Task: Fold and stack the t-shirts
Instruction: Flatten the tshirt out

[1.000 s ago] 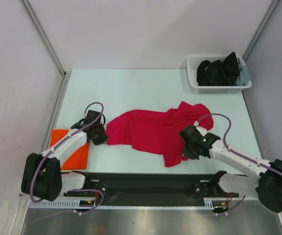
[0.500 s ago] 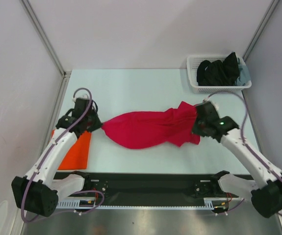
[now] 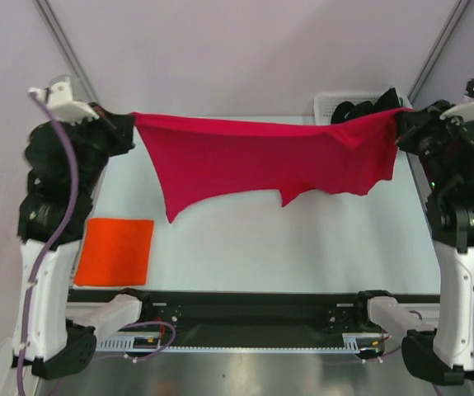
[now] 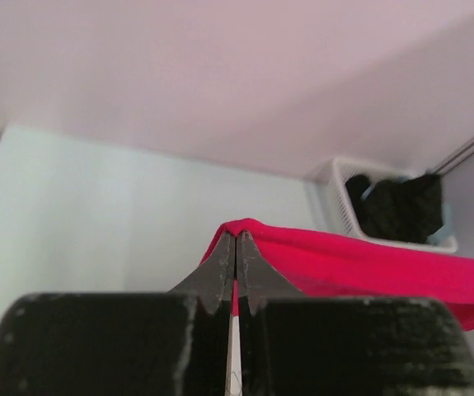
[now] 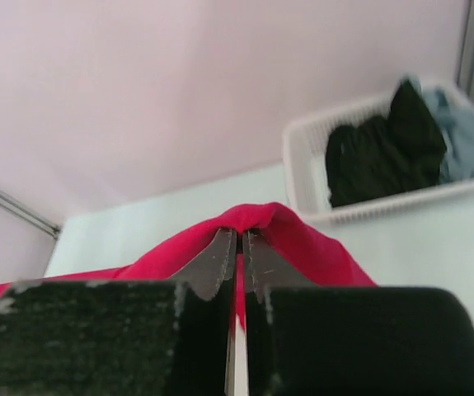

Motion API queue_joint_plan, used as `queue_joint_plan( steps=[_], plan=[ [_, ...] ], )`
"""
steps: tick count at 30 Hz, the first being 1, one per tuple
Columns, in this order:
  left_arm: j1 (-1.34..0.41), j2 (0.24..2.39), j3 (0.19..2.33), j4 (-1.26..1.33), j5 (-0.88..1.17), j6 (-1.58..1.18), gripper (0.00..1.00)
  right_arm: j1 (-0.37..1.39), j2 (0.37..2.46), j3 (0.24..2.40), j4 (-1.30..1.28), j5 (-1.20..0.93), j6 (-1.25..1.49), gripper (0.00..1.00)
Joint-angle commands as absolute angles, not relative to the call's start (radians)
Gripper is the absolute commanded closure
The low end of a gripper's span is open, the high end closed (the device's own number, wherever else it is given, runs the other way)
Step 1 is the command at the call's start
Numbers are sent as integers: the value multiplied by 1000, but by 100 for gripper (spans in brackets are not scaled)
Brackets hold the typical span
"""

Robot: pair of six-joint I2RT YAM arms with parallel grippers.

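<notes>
Crimson t-shirt (image 3: 253, 157) taut between left hand (image 3: 131, 120), right hand (image 3: 401, 117) (both pinching).

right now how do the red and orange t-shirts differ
The crimson red cloth t-shirt hangs stretched between the left end effector and right end effector; the bright orange cloth t-shirt lies flat on the table. Red is spread open, orange a compact rectangle. Both plain cloth.

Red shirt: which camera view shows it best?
The top external view. It shows the whole red shirt stretched between the left claw and the right claw. Each wrist view shows only a pinched corner and a strip of the cloth.
</notes>
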State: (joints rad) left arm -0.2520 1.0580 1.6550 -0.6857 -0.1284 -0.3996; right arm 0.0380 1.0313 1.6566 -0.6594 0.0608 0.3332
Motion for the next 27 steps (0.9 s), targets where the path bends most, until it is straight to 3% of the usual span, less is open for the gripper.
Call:
queue_joint_plan(
  steps=[1,10,18,27],
  plan=[
    [-247,913,1762,-601,-94,-299,100,32,918,1741,-549,28,242,100],
    [-247,729,1878,-606,-63,-333,100,35,640,1759,-480,-47,199,100],
    [-247,759,1858,-601,-104,-337,100,37,681,1793,-561,-100,184,100],
    [-247,863,1427,-419,-152,-295,100,37,710,1292,-376,-118,248,100]
  ],
)
